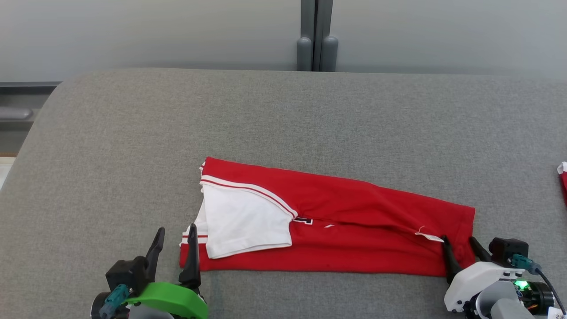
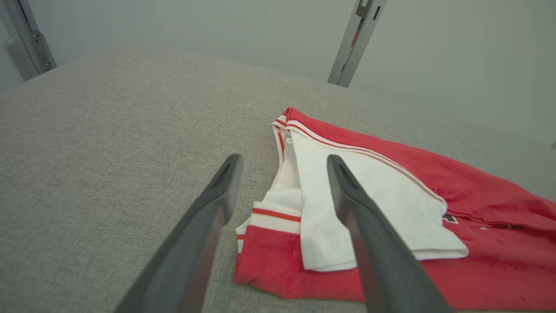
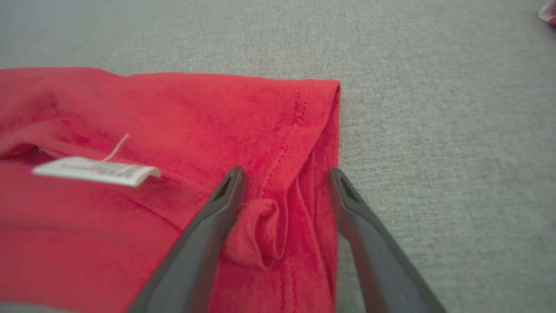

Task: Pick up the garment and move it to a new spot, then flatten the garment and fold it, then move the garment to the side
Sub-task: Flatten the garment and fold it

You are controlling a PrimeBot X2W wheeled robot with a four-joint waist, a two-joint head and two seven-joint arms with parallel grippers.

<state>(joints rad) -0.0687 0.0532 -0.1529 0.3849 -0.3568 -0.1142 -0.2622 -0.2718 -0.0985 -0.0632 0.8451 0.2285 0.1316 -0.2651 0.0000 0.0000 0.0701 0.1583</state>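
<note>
On grey surface (image 1: 283, 115), garment (image 1: 363, 204), well inside edges

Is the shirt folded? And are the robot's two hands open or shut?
Shirt: folded into a long strip, lying on the pad.
Left gripper: jaws open, at the sleeve end, holding nothing.
Right gripper: jaws open, astride a pucker at the hem corner.
Label: poking out of the fold.
</note>
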